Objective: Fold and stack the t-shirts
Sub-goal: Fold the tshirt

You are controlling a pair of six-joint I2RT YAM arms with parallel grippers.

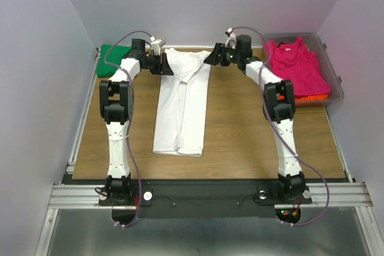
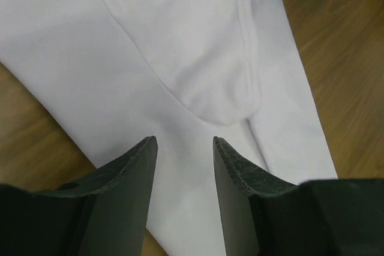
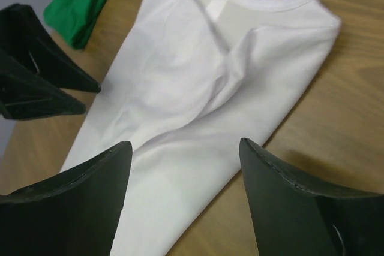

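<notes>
Hovering over the collar end of white shirt point(image 1: 181, 106), folded into a long strip on surface point(image 1: 240, 142), likely for a crosswise fold | left gripper point(image 2: 185, 142) part open, empty | right gripper point(image 3: 185, 145) wider, empty | only top view shows pink shirt point(image 1: 297, 67) in tub point(image 1: 336, 91); wrist views show bare jaws

White t-shirt point(image 1: 181, 103) folded lengthwise, long strip at table point(image 1: 240, 136) ctr. Left gripper point(image 1: 163, 64) & right gripper point(image 1: 211, 57) at its far end, one per side. Green t-shirt point(image 1: 111, 58) far-left corner. Pink t-shirt point(image 1: 297, 67) over orange t-shirt point(image 1: 312, 96) in tub point(image 1: 337, 88), far right.
</notes>
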